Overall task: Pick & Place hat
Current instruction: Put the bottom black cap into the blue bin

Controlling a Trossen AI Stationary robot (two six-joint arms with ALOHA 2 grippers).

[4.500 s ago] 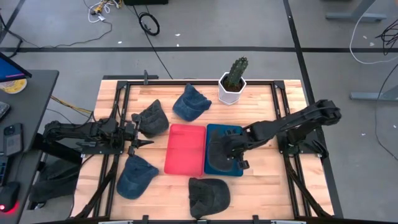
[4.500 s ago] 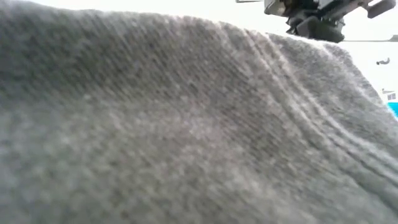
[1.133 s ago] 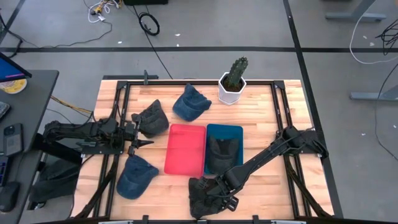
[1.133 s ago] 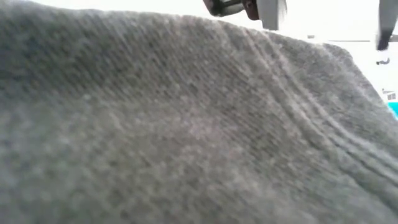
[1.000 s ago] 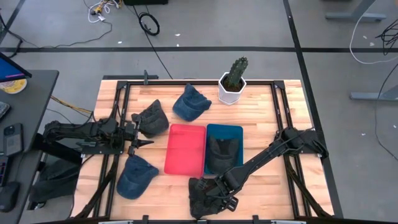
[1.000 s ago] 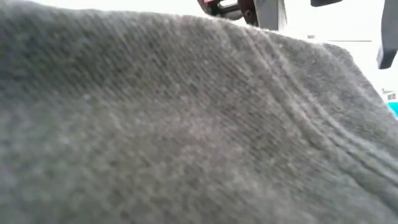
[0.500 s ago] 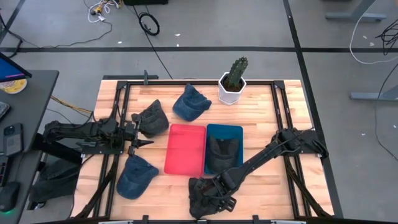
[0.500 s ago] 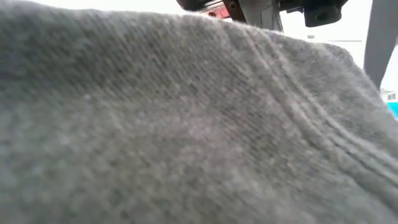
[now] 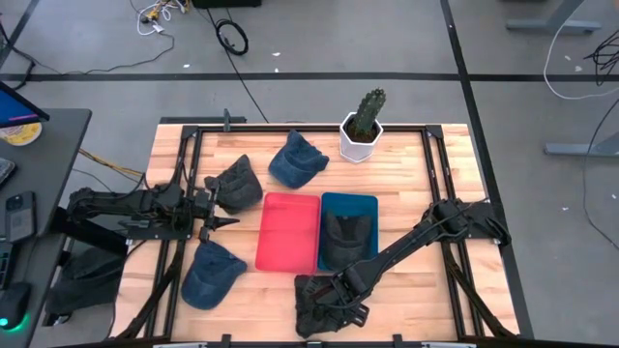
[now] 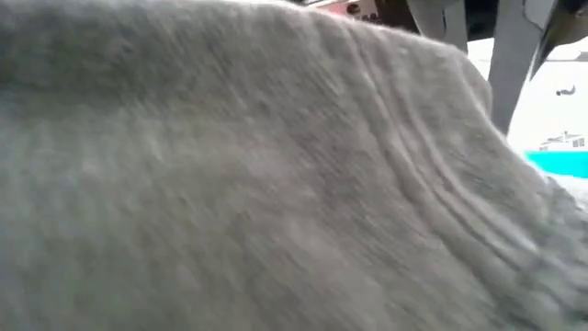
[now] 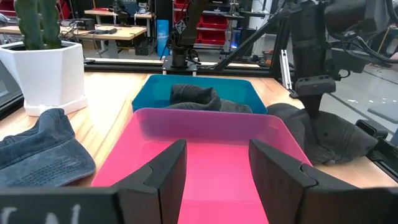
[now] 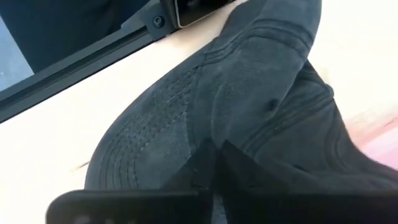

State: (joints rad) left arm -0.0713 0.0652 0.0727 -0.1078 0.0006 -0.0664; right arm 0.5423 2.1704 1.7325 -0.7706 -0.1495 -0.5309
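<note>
Reaching diagonally across the table's near right part, the right arm runs low from its base to the front edge, where the right gripper [image 9: 336, 299] presses down into a dark grey hat [image 9: 319, 302]. The right wrist view shows the fingers drawn together, pinching a fold of that hat's crown [image 12: 261, 106], with the stitched brim lying flat on the wood beside the table's black frame rail. The hat lies at the front middle of the table [image 9: 406, 290], just in front of the trays and apart from them. It fills the low view almost wholly with grey fabric [image 10: 230, 184].

The left arm lies stretched along the table's left side, its left gripper [image 9: 219, 215] spread apart and empty, pointing toward the red tray [image 9: 287, 232]. Touching that tray's right side is a blue tray [image 9: 366, 205] with another dark hat [image 9: 344, 235] inside. A grey hat [image 9: 235, 184] sits just beyond the left gripper, a blue hat [image 9: 296, 159] farther back beside a potted cactus [image 9: 365, 124], and another blue hat [image 9: 210, 272] near the front left.
</note>
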